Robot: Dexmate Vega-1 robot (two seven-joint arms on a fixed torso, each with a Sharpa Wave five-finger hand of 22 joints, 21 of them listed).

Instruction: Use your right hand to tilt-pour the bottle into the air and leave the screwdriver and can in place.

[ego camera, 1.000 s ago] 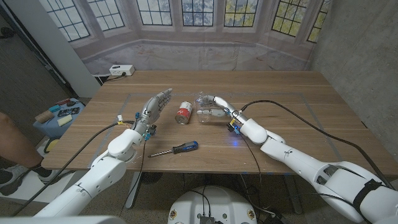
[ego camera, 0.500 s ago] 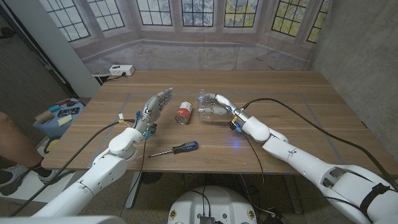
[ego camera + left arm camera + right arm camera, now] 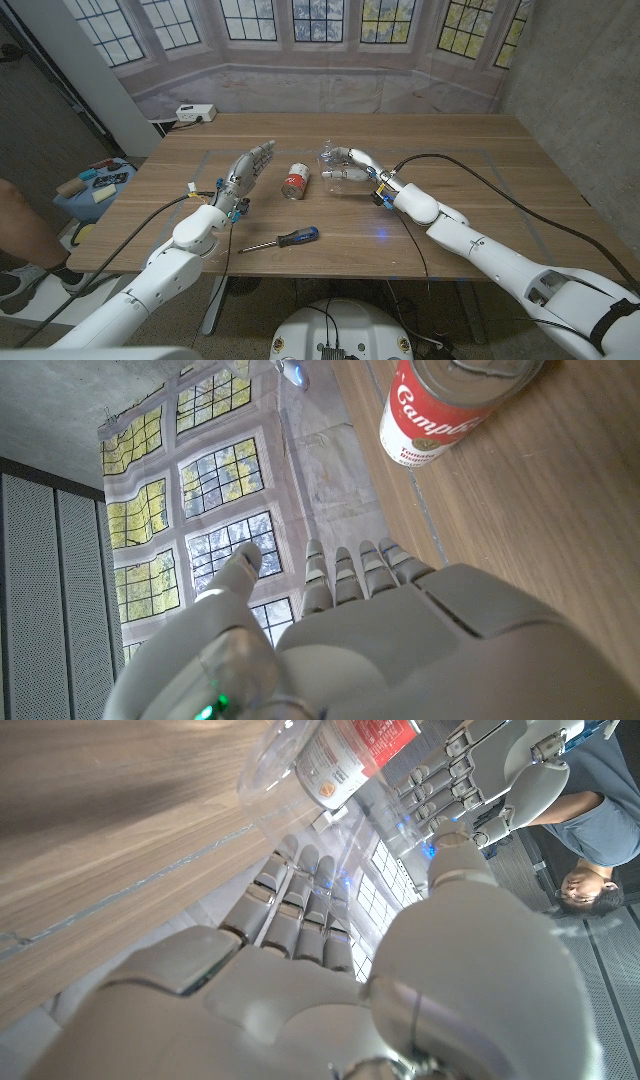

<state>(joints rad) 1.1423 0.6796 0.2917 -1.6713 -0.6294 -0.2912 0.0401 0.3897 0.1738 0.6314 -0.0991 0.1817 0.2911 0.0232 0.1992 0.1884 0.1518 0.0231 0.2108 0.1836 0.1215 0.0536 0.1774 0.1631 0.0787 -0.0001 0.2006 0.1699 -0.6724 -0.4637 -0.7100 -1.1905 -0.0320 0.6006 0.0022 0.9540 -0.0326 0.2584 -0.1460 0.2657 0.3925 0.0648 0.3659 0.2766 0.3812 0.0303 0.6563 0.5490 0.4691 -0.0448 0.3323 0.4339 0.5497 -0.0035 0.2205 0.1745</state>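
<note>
My right hand (image 3: 355, 164) grips a clear plastic bottle (image 3: 333, 170) right of the table's middle; the bottle looks raised a little off the wood and tilted, its outline hard to make out. In the right wrist view the bottle (image 3: 278, 762) shows past my right hand's fingers (image 3: 300, 905). A red and white soup can (image 3: 296, 181) lies on its side just left of the bottle, also seen in the left wrist view (image 3: 448, 408). A screwdriver (image 3: 286, 239) with a blue and black handle lies near the front edge. My left hand (image 3: 247, 174) is held open left of the can, fingers apart, holding nothing.
A white power strip (image 3: 196, 113) sits at the table's far left corner. A person (image 3: 588, 840) shows in the right wrist view, and a leg at the head view's left edge (image 3: 18, 225). Cables trail from both arms across the table (image 3: 480, 150).
My right hand has moved to the right and slightly upward with the bottle in it. The can, the screwdriver and my left hand have kept their places.
</note>
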